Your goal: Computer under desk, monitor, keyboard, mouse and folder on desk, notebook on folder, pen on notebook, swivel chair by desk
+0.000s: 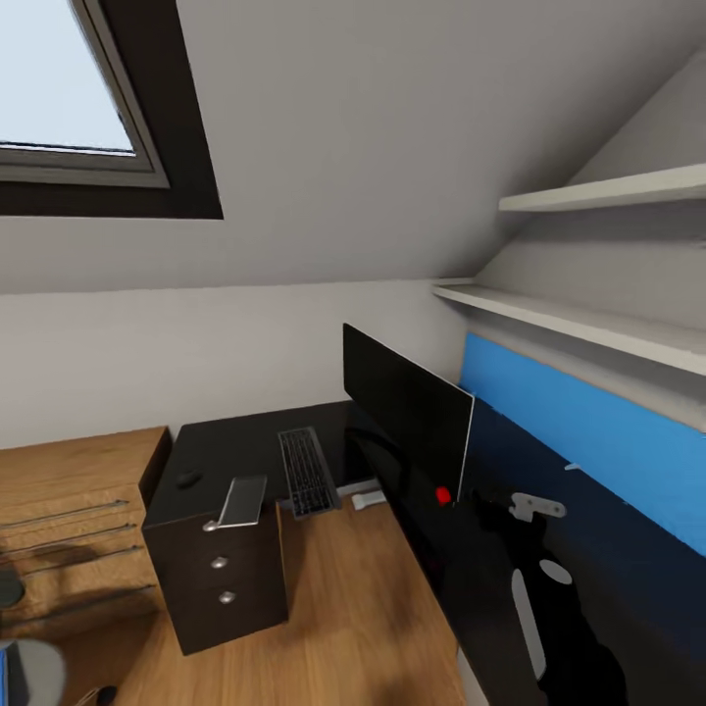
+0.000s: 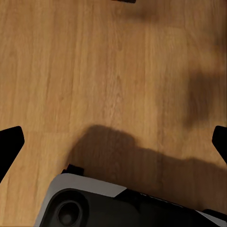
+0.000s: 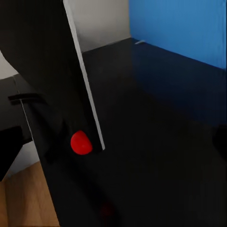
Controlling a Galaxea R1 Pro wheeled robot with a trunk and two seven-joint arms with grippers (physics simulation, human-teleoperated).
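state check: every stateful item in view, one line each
monitor: upright on the desk, red light lit at its lower corner.
keyboard: flat on the desk, beside the monitor.
mouse: on the desk, apart from the keyboard.
Desk drawers: closed.
Left gripper: open, over bare floor.
Right gripper: open, empty, near the monitor.

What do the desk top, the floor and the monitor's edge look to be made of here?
The desk looks like glossy black laminate or lacquer: the blue wall panel shows mirrored in its top. The floor looks like warm matte wood plank, with visible grain in the left wrist view. The monitor has a thin silver edge, metal or painted plastic; the render leaves that open.
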